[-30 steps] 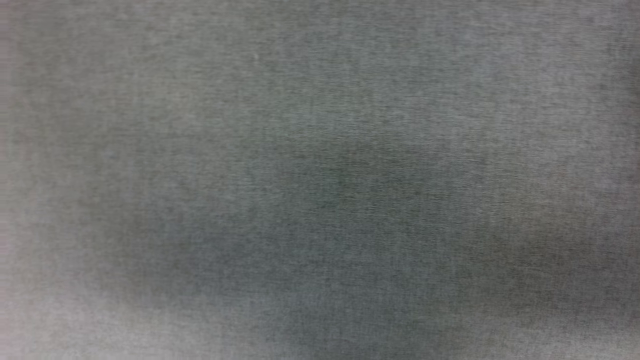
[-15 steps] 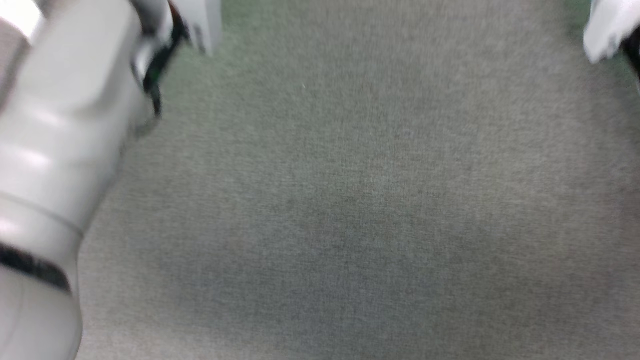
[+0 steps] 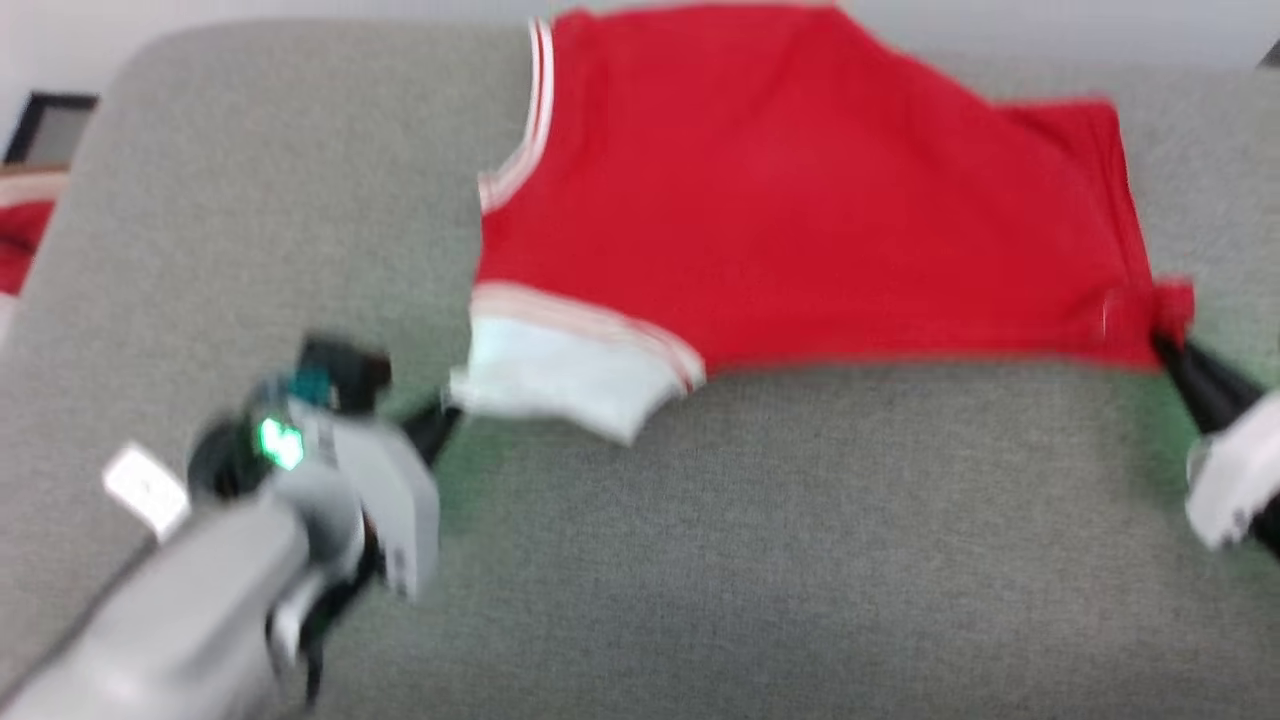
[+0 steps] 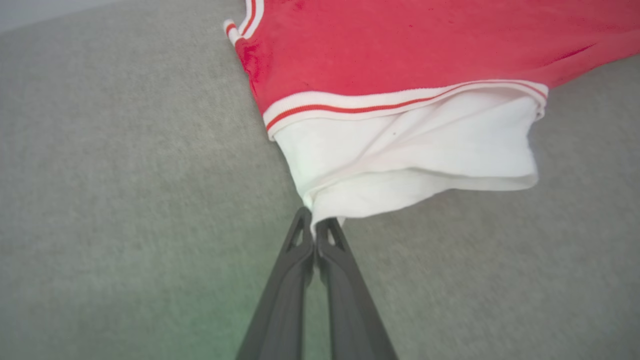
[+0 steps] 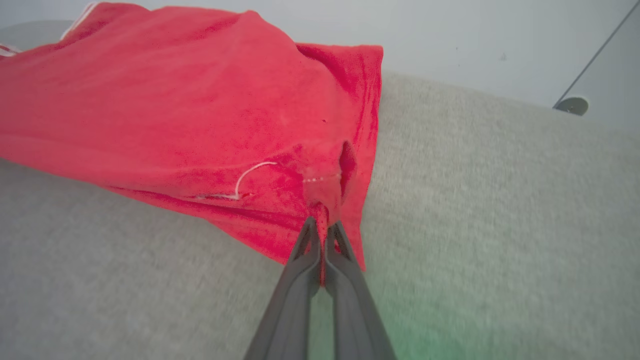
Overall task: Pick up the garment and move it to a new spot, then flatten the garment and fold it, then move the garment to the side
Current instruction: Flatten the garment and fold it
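The garment (image 3: 780, 200), a red jersey with a white part (image 3: 560, 375) and striped trim, lies spread across the far half of the grey surface, its lettering hidden. My left gripper (image 3: 445, 415) is shut on the edge of the white part (image 4: 410, 155), its tips (image 4: 314, 225) pinching the cloth. At the right, my right gripper (image 3: 1165, 345) is shut on the garment's red bottom corner (image 5: 325, 200), with the cloth bunched between its tips (image 5: 324, 227). The red cloth (image 5: 175, 110) stretches between the two grips.
The grey fabric-covered surface (image 3: 750, 560) runs wide below the garment. At the far left edge sit a dark frame (image 3: 50, 125) and a bit of another red cloth (image 3: 18, 240). A pale area (image 5: 475, 40) shows beyond the surface's far edge.
The head camera has swung up: before it showed bare grey fabric, then the arms' pale forearms, and now the garment held by both grippers is in view.
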Available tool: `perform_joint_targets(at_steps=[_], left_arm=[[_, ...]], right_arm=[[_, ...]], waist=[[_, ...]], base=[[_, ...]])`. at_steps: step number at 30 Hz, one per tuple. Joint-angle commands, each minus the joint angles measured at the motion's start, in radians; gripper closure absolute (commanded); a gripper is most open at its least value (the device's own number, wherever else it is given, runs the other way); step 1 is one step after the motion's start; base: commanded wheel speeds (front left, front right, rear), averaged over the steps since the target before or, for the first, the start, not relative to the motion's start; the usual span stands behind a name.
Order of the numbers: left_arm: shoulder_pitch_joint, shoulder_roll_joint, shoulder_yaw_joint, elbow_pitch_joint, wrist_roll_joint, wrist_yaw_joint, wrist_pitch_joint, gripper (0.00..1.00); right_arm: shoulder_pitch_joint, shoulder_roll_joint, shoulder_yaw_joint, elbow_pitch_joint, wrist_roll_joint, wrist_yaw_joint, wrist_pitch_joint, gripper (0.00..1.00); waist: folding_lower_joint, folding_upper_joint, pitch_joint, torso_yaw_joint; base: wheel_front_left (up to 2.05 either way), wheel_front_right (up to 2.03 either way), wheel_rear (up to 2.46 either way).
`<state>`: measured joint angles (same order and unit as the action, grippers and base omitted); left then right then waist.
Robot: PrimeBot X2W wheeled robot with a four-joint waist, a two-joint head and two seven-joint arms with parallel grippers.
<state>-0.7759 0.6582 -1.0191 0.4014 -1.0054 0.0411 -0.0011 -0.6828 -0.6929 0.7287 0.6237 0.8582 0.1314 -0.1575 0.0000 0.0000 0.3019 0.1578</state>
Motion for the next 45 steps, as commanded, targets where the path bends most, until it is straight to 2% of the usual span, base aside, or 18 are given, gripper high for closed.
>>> perform_joint_targets(at_steps=[1, 6, 10, 13, 15, 18, 25, 35, 41, 45], left_arm=[[0.039, 0.016, 0.000, -0.032, -0.015, 0.024, 0.007, 1.00], [0.258, 0.133, -0.005, -0.317, -0.098, 0.206, 0.062, 1.00], [0.406, 0.207, -0.006, -0.482, -0.163, 0.340, 0.073, 1.00], [0.495, 0.244, -0.004, -0.568, -0.206, 0.416, 0.071, 1.00], [0.537, 0.262, 0.004, -0.611, -0.232, 0.449, 0.060, 1.00], [0.593, 0.294, 0.015, -0.651, -0.266, 0.488, 0.047, 1.00], [0.676, 0.347, 0.047, -0.726, -0.323, 0.549, 0.017, 1.00], [0.692, 0.413, 0.084, -0.817, -0.345, 0.596, 0.009, 1.00], [0.629, 0.485, 0.105, -0.886, -0.285, 0.632, 0.024, 1.00], [0.544, 0.538, 0.116, -0.923, -0.206, 0.639, 0.062, 1.00]], right_arm=[[0.034, -0.012, -0.009, -0.007, 0.004, -0.001, -0.003, 1.00], [0.219, -0.039, -0.047, -0.073, 0.018, -0.001, 0.002, 1.00], [0.354, -0.052, -0.062, -0.157, 0.043, -0.001, 0.051, 1.00], [0.463, -0.061, -0.075, -0.233, 0.080, -0.001, 0.102, 1.00], [0.528, -0.073, -0.094, -0.275, 0.106, -0.001, 0.132, 1.00], [0.622, -0.076, -0.128, -0.344, 0.144, -0.001, 0.176, 1.00], [0.801, -0.082, -0.216, -0.464, 0.175, -0.002, 0.310, 1.00], [0.917, -0.023, -0.363, -0.606, 0.161, -0.002, 0.493, 1.00], [0.908, 0.026, -0.490, -0.693, 0.124, -0.001, 0.562, 1.00], [0.856, 0.059, -0.556, -0.735, 0.069, -0.001, 0.619, 1.00]], waist=[[0.0000, 0.0000, -0.073, -0.001], [0.0000, 0.0000, -0.098, 0.000], [0.0000, 0.0000, -0.113, -0.002], [0.0000, 0.0000, -0.119, -0.001], [0.0000, 0.0000, -0.122, 0.002], [0.0000, 0.0000, -0.123, 0.000], [0.0000, 0.0000, -0.113, -0.015], [0.0000, 0.0000, -0.094, -0.056], [0.0000, 0.0000, -0.088, -0.078], [0.0000, 0.0000, -0.085, -0.090]], base=[[0.00, 0.00, 0.00], [0.00, 0.00, 0.00], [0.00, 0.00, 0.00], [0.00, 0.00, 0.00], [0.00, 0.00, 0.00], [0.00, 0.00, 0.00], [0.00, 0.00, 0.00], [0.00, 0.00, 0.00], [0.00, 0.00, 0.00], [0.00, 0.00, 0.00]])
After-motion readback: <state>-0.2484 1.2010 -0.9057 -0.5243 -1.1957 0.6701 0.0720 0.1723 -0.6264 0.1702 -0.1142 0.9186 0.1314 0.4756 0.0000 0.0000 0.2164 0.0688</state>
